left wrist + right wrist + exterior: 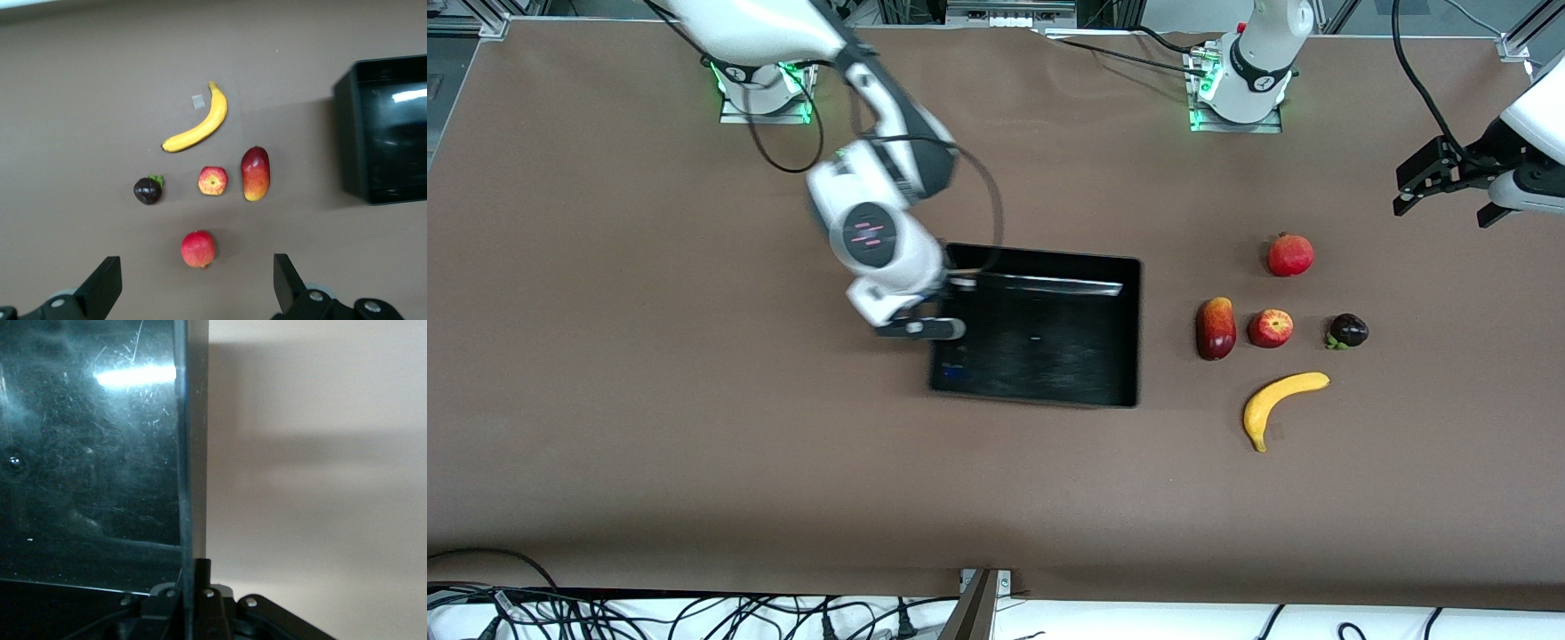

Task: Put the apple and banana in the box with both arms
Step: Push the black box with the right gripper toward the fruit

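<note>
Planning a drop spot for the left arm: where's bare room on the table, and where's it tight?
Bare room: inside the box, which holds no fruit, and the strip between it and the oval fruit. Crowded: apple, banana, pomegranate and dark fruit cluster together. The right gripper pinches the box wall.

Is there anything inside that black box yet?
No fruit: the box shows only its bare glossy floor. The right gripper, shut on its wall, hides one corner. The apple and banana lie on the table.

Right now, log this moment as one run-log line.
right gripper: shut on box wall | left gripper: open, over bare table | apple, banana: on table, outside box
</note>
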`<state>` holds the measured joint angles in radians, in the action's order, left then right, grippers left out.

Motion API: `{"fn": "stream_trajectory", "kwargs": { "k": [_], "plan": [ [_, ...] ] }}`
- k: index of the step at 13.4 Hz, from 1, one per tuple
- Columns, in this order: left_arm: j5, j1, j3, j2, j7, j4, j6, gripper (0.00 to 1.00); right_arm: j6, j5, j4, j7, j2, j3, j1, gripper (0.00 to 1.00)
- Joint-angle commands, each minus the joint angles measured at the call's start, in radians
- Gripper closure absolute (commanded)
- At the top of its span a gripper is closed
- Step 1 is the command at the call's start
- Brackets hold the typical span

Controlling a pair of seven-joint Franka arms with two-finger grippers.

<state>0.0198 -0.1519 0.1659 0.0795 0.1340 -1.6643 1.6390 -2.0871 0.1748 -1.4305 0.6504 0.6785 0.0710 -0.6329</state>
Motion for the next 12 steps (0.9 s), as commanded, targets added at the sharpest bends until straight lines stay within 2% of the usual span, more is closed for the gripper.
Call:
{"fn": "stream_trajectory", "kwargs": {
  "k": [1, 3, 4, 5, 8, 10, 12],
  "plan": [
    [0.006, -0.003, -0.005, -0.015, 0.006, 0.032, -0.034, 0.0, -0.106, 0.025, 0.059, 0.038, 0.079, -0.014, -0.076, 1.0],
    [0.006, -0.005, -0.009, -0.015, 0.006, 0.032, -0.038, 0.0, -0.126, 0.025, 0.053, 0.038, 0.104, -0.014, -0.094, 0.99],
    [0.008, -0.005, -0.014, -0.015, 0.007, 0.032, -0.039, 0.0, -0.134, 0.025, 0.053, 0.044, 0.113, -0.014, -0.103, 0.6],
    [0.008, -0.011, -0.008, -0.014, 0.006, 0.032, -0.039, 0.0, -0.137, 0.008, 0.053, 0.032, 0.116, -0.014, -0.123, 0.01],
    [0.008, -0.011, -0.005, -0.015, 0.01, 0.031, -0.039, 0.0, -0.126, 0.009, 0.058, 0.014, 0.096, -0.017, -0.122, 0.0],
    [0.0, -0.003, 0.0, -0.055, 0.006, 0.032, -0.028, 0.0, -0.12, 0.009, 0.059, 0.011, 0.057, -0.023, -0.11, 0.0],
    [-0.03, -0.003, 0.006, -0.107, 0.012, 0.009, -0.004, 0.0, -0.041, 0.008, 0.059, -0.023, -0.003, -0.026, -0.061, 0.0]
  ]
}}
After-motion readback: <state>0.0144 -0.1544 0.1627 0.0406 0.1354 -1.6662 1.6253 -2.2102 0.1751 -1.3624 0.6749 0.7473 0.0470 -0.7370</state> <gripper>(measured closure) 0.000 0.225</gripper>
